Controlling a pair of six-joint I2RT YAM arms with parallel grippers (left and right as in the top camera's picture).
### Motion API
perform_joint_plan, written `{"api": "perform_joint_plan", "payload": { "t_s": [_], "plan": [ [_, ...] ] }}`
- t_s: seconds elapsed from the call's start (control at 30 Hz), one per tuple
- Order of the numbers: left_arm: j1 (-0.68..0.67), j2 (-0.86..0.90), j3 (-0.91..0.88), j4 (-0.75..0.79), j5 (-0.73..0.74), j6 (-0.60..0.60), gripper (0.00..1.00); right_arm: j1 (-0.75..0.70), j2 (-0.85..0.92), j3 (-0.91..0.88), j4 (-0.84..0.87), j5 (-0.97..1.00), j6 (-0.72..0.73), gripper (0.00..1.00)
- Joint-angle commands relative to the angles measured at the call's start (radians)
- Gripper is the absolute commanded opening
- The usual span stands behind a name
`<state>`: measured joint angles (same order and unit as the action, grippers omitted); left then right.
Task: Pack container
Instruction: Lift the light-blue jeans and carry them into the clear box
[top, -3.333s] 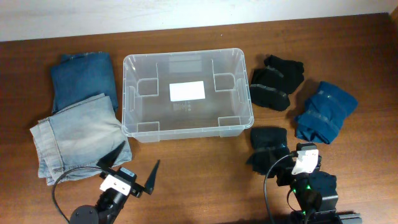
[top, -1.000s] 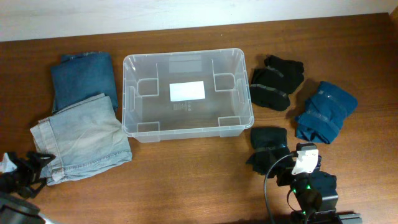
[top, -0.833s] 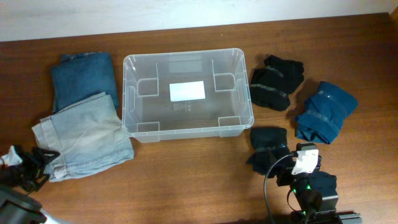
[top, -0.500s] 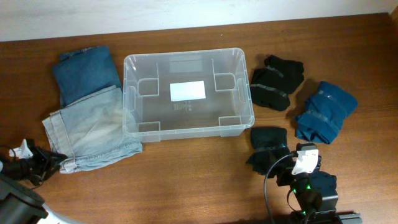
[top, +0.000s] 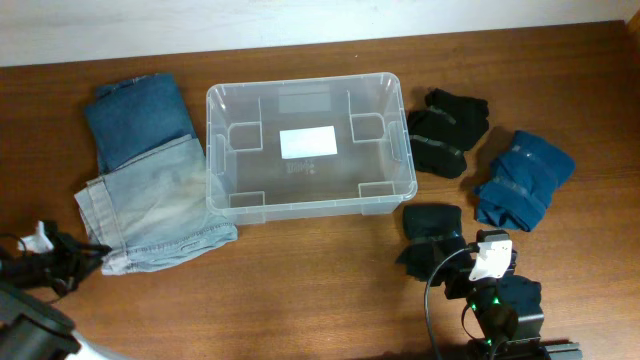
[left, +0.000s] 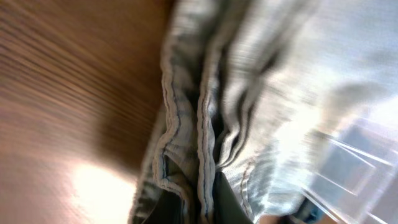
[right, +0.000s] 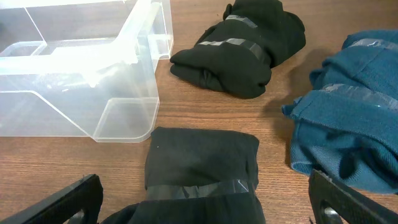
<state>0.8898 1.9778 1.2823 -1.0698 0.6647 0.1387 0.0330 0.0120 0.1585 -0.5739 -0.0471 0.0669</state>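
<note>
The clear plastic container (top: 310, 178) stands empty at mid-table, a white label on its bottom. Folded light blue jeans (top: 155, 205) lie against its left wall. My left gripper (top: 92, 259) is shut on the jeans' near left corner. In the left wrist view the hem of the jeans (left: 249, 106) is pinched in the left gripper (left: 202, 210), and the container (left: 357, 158) shows blurred at right. My right gripper (right: 205, 214) stands open low over a black folded cloth (right: 202, 165), near the container's corner (right: 118, 118).
Darker blue jeans (top: 135, 118) lie behind the light ones. A black bundle (top: 447, 132) and a blue garment (top: 523, 178) lie right of the container. The black folded cloth (top: 432, 232) lies near the front right, by the right arm (top: 495, 290).
My left gripper came in from the left and shut on the light jeans' corner. The jeans slid right against the container, which shifted slightly right. The right arm has not moved.
</note>
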Motion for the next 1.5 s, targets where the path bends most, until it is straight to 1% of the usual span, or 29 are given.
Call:
{"api": "perform_joint_plan", "payload": {
  "t_s": [0.0, 0.13, 0.17, 0.27, 0.4, 0.47, 0.53, 0.6, 0.63, 0.7, 0.77, 0.8, 0.9, 1.03, 1.13, 1.23, 1.3, 1.47],
  "plan": [
    [-0.017, -0.185, 0.117, -0.073, 0.119, 0.008, 0.0, -0.007, -0.008, -0.007, 0.002, -0.002, -0.007, 0.98],
    [-0.017, -0.344, 0.221, -0.174, 0.149, -0.002, 0.0, -0.007, -0.008, -0.007, 0.003, -0.002, -0.007, 0.98],
    [-0.017, -0.4, 0.253, -0.194, 0.171, -0.029, 0.0, -0.007, -0.008, -0.007, 0.003, -0.002, -0.007, 0.98],
    [-0.028, -0.501, 0.293, -0.2, 0.23, -0.076, 0.0, -0.007, -0.008, -0.007, 0.002, -0.002, -0.007, 0.98],
    [-0.093, -0.623, 0.323, -0.172, 0.309, -0.165, 0.0, -0.007, -0.008, -0.007, 0.003, -0.002, -0.007, 0.98],
    [-0.148, -0.672, 0.323, -0.122, 0.349, -0.23, 0.0, -0.007, -0.008, -0.007, 0.003, -0.002, -0.007, 0.98],
    [-0.237, -0.719, 0.323, -0.024, 0.391, -0.316, 0.0, -0.007, -0.008, -0.007, 0.002, -0.002, -0.007, 0.98],
    [-0.328, -0.747, 0.323, 0.078, 0.394, -0.405, 0.0, -0.007, -0.008, -0.007, 0.002, -0.002, -0.007, 0.98],
    [-0.438, -0.766, 0.323, 0.212, 0.389, -0.47, 0.0, -0.007, -0.008, -0.007, 0.003, -0.002, -0.007, 0.98],
    [-0.562, -0.77, 0.323, 0.336, 0.35, -0.533, 0.01, -0.007, -0.008, -0.007, 0.002, -0.002, -0.007, 0.98],
    [-0.685, -0.763, 0.323, 0.436, 0.286, -0.554, 0.0, -0.007, -0.008, -0.007, 0.003, -0.002, -0.007, 0.98],
    [-0.819, -0.743, 0.323, 0.486, 0.169, -0.554, 0.0, -0.007, -0.008, -0.007, 0.002, -0.002, -0.007, 0.98],
    [-1.009, -0.681, 0.323, 0.534, 0.021, -0.554, 0.0, -0.007, -0.008, -0.007, 0.002, -0.002, -0.007, 0.98],
    [-1.19, -0.554, 0.323, 0.618, -0.07, -0.576, 0.0, -0.007, -0.008, -0.007, 0.002, -0.002, -0.007, 0.98],
    [-1.283, -0.444, 0.323, 0.665, -0.145, -0.648, 0.0, -0.007, -0.008, -0.007, 0.002, -0.002, -0.007, 0.98],
    [-1.325, -0.376, 0.323, 0.666, -0.211, -0.701, 0.0, -0.007, -0.008, -0.007, 0.002, -0.002, -0.007, 0.98],
    [-1.35, -0.335, 0.323, 0.666, -0.26, -0.711, 0.0, -0.007, -0.008, -0.007, 0.002, -0.002, -0.007, 0.98],
    [-1.385, -0.281, 0.323, 0.67, -0.327, -0.711, 0.0, -0.007, -0.008, -0.007, 0.002, -0.002, -0.007, 0.99]
  ]
}}
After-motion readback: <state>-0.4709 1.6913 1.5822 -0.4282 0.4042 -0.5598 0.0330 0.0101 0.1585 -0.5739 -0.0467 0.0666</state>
